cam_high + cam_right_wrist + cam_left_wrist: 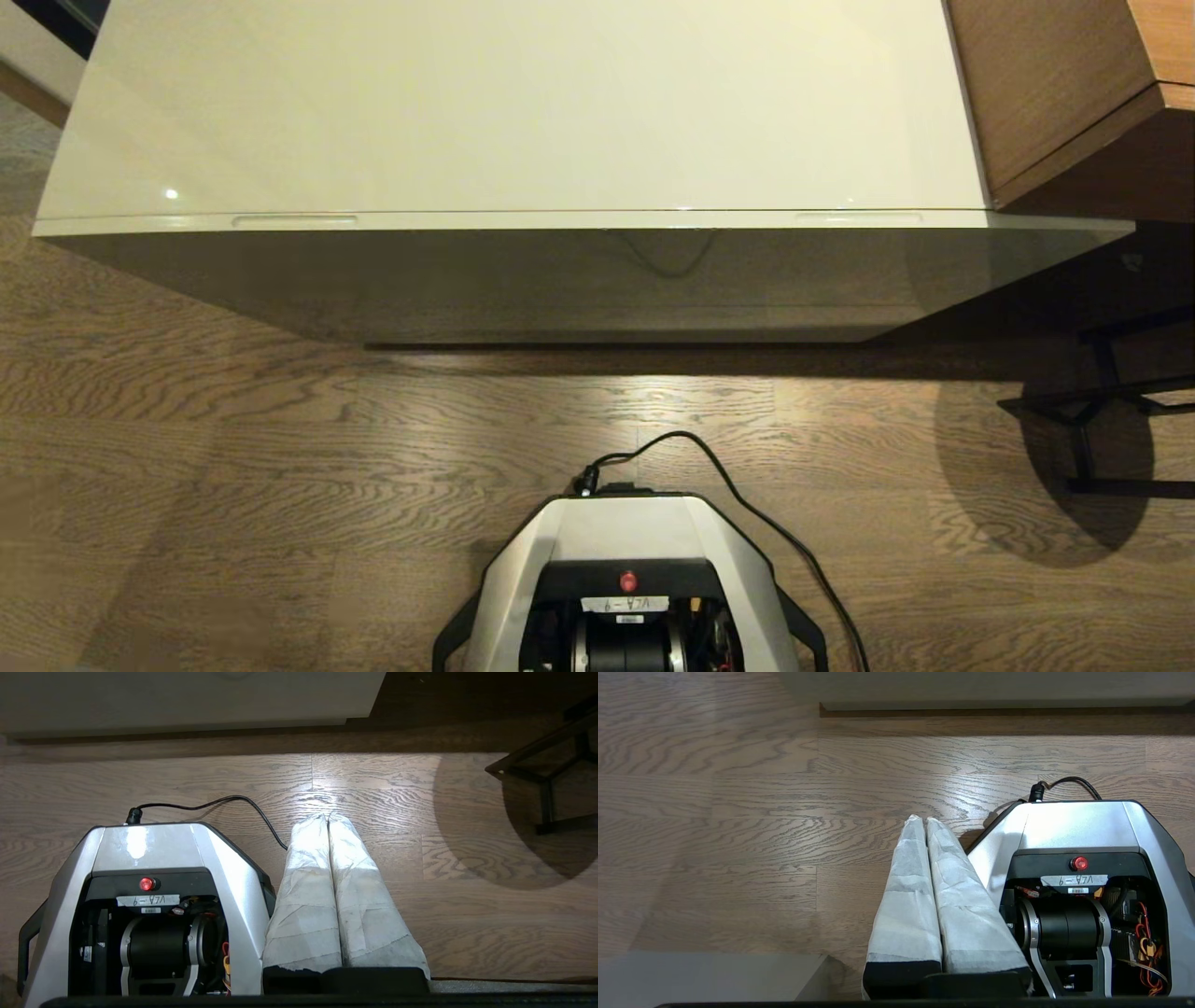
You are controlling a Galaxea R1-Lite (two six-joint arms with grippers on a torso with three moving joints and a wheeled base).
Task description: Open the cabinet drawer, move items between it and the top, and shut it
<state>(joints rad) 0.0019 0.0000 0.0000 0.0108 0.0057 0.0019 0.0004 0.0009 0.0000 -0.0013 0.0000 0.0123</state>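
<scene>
The left gripper (926, 820) has its two white-wrapped fingers (908, 891) pressed together, holding nothing, above the wooden floor (738, 835) beside the robot's base (1078, 826). The right gripper (327, 817) is likewise closed and empty on the base's other side. Neither arm shows in the head view.

The cabinet drawer (579, 280) sits closed, its front flush beneath the top (523, 103). Its long axis runs left to right, its glossy face toward the robot, with two slim slots (294, 221) at the front edge. Whatever lies inside is hidden. The top's far edge is cut off by the frame. At far right a brown wooden piece (1055, 84) is only partly visible, and a black metal frame (1102, 411) runs out of view.
</scene>
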